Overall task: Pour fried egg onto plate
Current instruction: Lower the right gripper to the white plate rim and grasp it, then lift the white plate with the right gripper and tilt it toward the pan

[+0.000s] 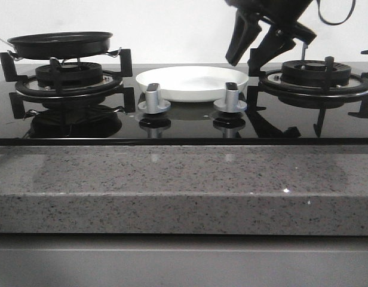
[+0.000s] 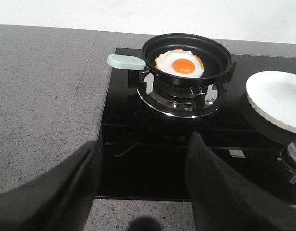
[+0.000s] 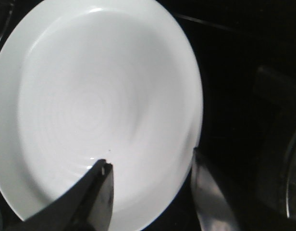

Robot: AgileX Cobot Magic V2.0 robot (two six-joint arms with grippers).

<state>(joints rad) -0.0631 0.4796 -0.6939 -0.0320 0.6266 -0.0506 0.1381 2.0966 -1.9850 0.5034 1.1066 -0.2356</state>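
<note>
The fried egg [image 2: 180,64] is seen in the upper middle of the left wrist view, lying flat inside the black frying pan [image 2: 189,55], which is set on the left burner grate [image 2: 179,98]. In the front view the egg is hidden by the pan wall. The white plate [image 1: 192,82] is placed on the glass cooktop [image 1: 184,122] between the two burners, behind the two silver knobs [image 1: 154,98], probably so that only a short way is needed for the pan.

The left claw [image 2: 143,187] is held apart and empty, low in its frame, pointed toward the pale green pan handle [image 2: 126,62] but well apart from it. The right claw [image 1: 258,42] is also held apart, hanging over the right rim of the plate and gripping nothing; perhaps the plate is to be steadied. The pouring is judged not yet begun.
</note>
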